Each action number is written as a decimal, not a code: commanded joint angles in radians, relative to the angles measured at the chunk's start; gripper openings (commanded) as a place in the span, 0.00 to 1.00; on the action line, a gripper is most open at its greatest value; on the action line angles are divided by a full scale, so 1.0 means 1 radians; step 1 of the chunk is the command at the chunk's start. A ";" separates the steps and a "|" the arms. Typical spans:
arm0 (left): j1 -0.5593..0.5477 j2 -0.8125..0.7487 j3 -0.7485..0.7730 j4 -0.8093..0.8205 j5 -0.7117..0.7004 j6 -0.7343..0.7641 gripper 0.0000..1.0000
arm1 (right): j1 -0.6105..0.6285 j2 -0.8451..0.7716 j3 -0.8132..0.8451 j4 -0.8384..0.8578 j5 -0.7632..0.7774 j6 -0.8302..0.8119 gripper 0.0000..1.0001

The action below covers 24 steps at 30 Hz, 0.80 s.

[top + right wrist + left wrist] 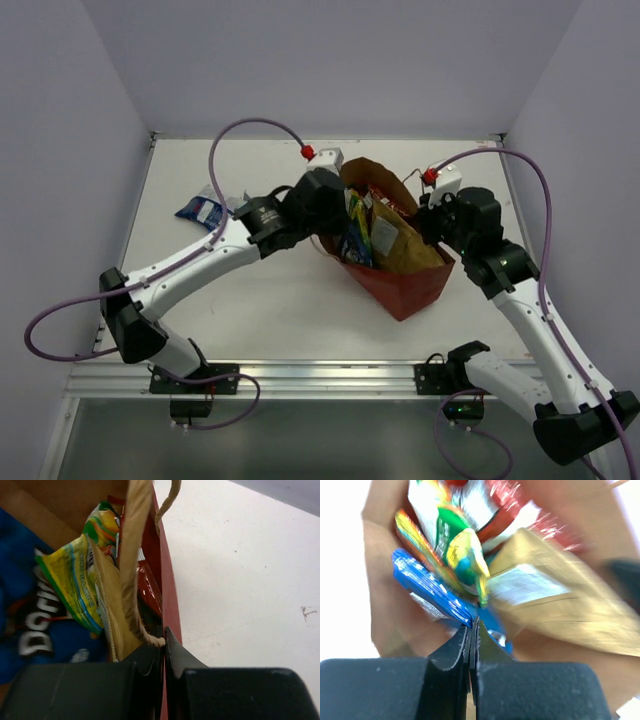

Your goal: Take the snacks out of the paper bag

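White tabletop [290, 300], closed in by pale lilac walls [60, 120], is occupied near its centre by the brick-red paper bag [405, 285], whose open mouth is crowded with snacks [370, 235], while one blue-white packet [200, 209] is seen apart on the table to the left. The left gripper [471, 627] is set in the bag's mouth, its fingers pressed together on the edge of a blue packet [427, 592], beside a yellow-green packet [462, 555] and a tan bag [560, 610]. The right gripper [163, 632] is clamped on the bag's side wall, red outside and tan inside.
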State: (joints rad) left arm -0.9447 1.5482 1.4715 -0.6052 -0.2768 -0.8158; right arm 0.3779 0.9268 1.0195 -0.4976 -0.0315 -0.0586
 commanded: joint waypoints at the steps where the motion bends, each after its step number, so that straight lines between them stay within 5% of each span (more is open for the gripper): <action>1: 0.014 -0.126 0.282 -0.070 -0.099 0.131 0.00 | -0.002 -0.028 0.001 0.053 0.070 0.020 0.00; 8: 0.170 -0.174 0.504 -0.117 -0.098 0.291 0.00 | -0.002 -0.019 -0.001 0.051 0.108 0.019 0.00; 15: 0.338 -0.157 0.495 -0.009 -0.127 0.406 0.00 | -0.002 0.004 0.033 0.036 0.127 0.016 0.00; 20: 0.490 -0.010 0.472 0.119 0.049 0.438 0.00 | -0.002 0.032 0.086 0.019 0.148 0.011 0.00; 24: 0.552 0.206 0.639 0.177 0.171 0.448 0.00 | -0.004 0.061 0.128 0.014 0.179 0.006 0.00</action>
State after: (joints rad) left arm -0.4198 1.6218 2.0087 -0.5312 -0.2512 -0.4152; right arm 0.3775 0.9836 1.0615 -0.5323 0.0887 -0.0452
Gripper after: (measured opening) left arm 0.019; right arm 0.025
